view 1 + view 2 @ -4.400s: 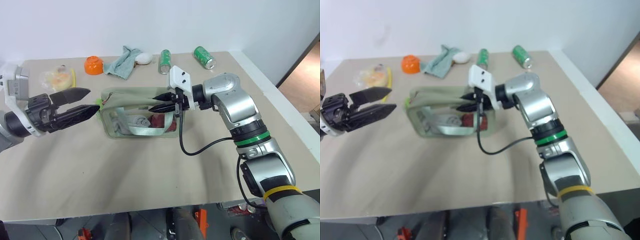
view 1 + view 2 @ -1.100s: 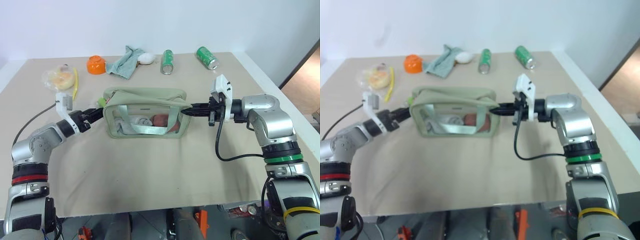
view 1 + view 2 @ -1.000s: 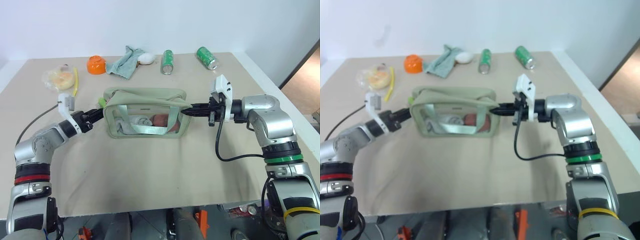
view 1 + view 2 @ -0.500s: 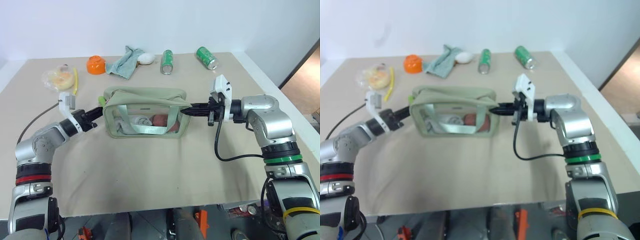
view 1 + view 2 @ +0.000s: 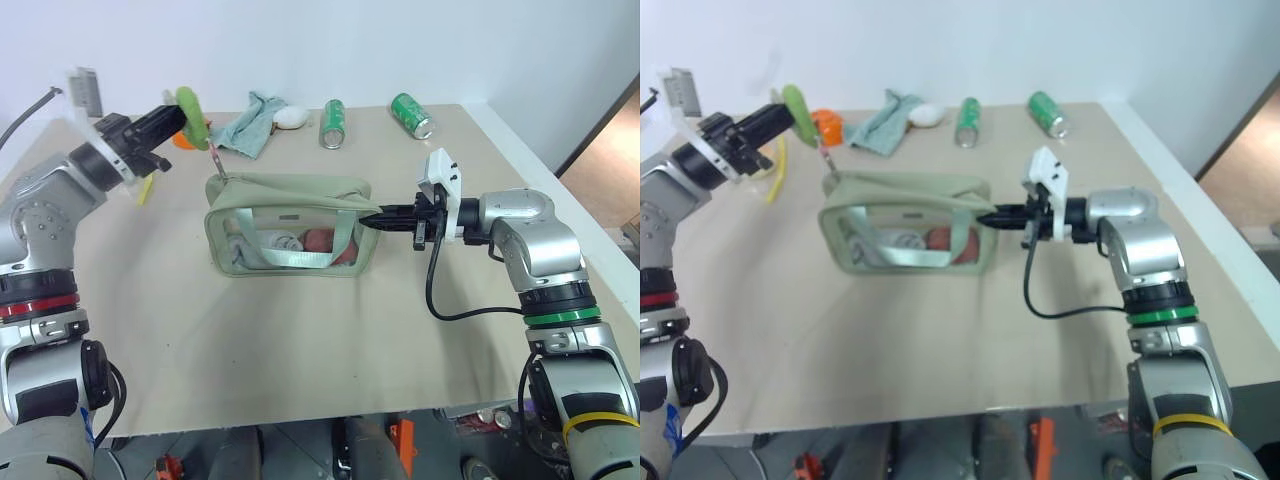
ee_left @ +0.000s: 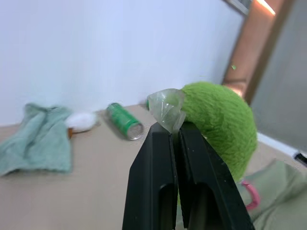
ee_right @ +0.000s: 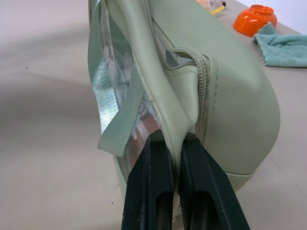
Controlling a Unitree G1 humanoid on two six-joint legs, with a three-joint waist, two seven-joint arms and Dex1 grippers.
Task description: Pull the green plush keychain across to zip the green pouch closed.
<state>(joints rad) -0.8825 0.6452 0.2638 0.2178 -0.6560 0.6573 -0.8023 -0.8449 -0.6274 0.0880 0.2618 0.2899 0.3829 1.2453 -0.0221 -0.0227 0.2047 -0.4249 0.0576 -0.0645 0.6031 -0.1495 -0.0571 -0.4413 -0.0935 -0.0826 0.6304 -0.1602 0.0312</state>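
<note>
The green pouch point(image 5: 290, 225) stands mid-table, its clear side panel facing me and its top zipper point(image 7: 201, 96) running along it. My left gripper point(image 5: 172, 118) is raised above and to the left of the pouch's left end, shut on the green plush keychain point(image 5: 190, 106). A short metal clasp point(image 5: 214, 160) runs from the plush down to the pouch's top left corner. In the left wrist view the fuzzy plush point(image 6: 218, 120) and a clear tag sit at the shut fingertips. My right gripper point(image 5: 375, 217) is shut on the fabric at the pouch's right end point(image 7: 175, 129).
Along the table's far edge lie a grey-green cloth point(image 5: 250, 122), a white object point(image 5: 290, 118) and two green cans point(image 5: 333, 123) point(image 5: 410, 114). An orange bowl point(image 5: 825, 125) sits just behind the keychain. The table's right edge runs beside my right arm.
My left gripper closed on the keychain beside the pouch's left end and rose well above the table with it, drawing the clasp taut. The right gripper kept its hold, unmoved.
</note>
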